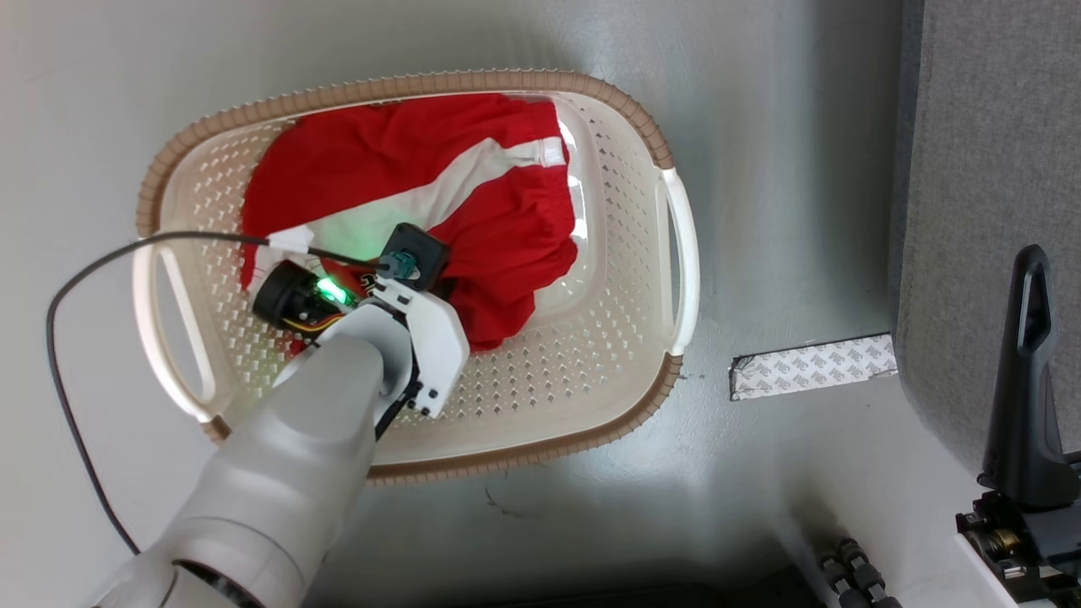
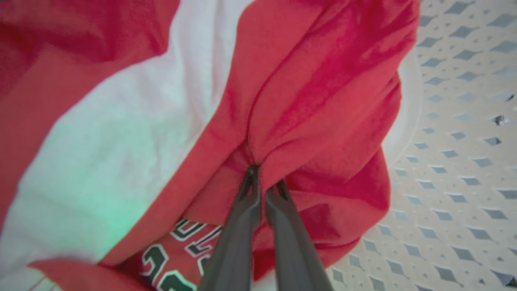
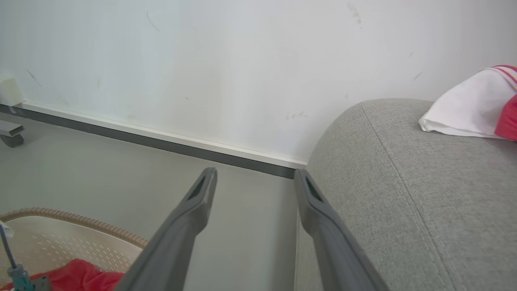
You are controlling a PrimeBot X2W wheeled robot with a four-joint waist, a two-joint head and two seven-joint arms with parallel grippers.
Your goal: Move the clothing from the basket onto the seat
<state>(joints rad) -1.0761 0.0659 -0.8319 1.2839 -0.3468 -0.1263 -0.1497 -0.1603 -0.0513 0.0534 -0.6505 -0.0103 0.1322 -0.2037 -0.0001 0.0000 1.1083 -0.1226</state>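
Observation:
A red garment with a white panel (image 1: 473,194) lies crumpled in the cream basket (image 1: 625,253) on the floor. My left arm reaches down into the basket. In the left wrist view my left gripper (image 2: 264,182) is shut, pinching a fold of the red clothing (image 2: 323,101); lettering shows near the fingers. My right gripper (image 3: 254,182) hangs open and empty beside the grey seat (image 3: 404,194), above the floor. One right finger (image 1: 1026,371) shows in the head view at the right. Another red and white garment (image 3: 472,105) lies on the seat. The basket rim (image 3: 80,220) shows at the lower left.
A strip of patterned tape (image 1: 811,365) lies on the grey floor between basket and seat. A black cable (image 1: 76,279) loops from my left wrist over the basket's left handle. A white wall with a dark skirting (image 3: 161,143) stands behind. A caster (image 3: 10,135) shows at far left.

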